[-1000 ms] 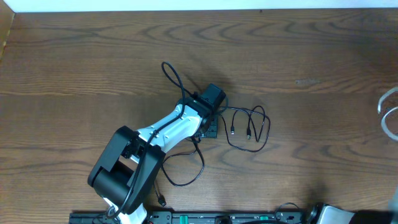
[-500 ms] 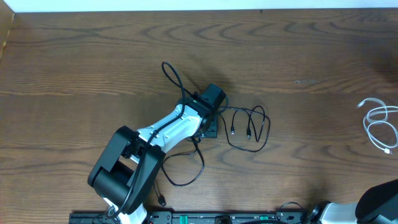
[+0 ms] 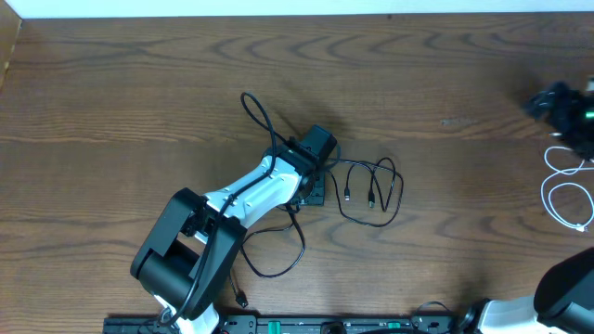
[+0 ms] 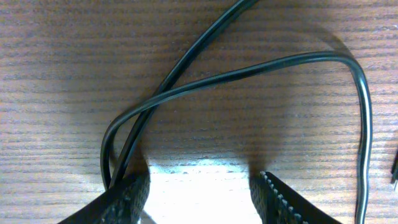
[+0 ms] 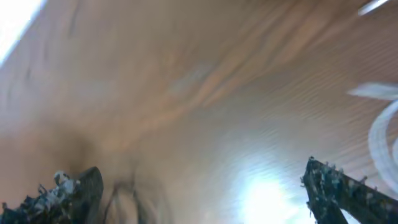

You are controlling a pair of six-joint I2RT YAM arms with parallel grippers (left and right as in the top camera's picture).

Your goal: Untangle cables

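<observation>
The black cable (image 3: 371, 190) lies in loose loops at mid-table, just right of my left gripper (image 3: 316, 181). In the left wrist view its strands (image 4: 236, 71) arc over the wood, and one bend runs down beside the left finger (image 4: 124, 196). My left gripper (image 4: 199, 190) is open with bare table between the fingers. The white cable (image 3: 566, 190) lies coiled at the right edge, apart from the black one. My right gripper (image 3: 561, 109) hovers just beyond it. In the blurred right wrist view that gripper (image 5: 199, 186) is wide open and empty, with the white cable (image 5: 379, 124) at the right.
A thicker black robot cable (image 3: 269, 250) loops beside the left arm (image 3: 241, 199). The arm bases (image 3: 278, 325) line the front edge. A pale strip (image 3: 278, 7) borders the table's far edge.
The white cable has slid further into view and settled on the table at the right edge. The right gripper has appeared above it, moving fast. The left arm and black cable have not moved.
</observation>
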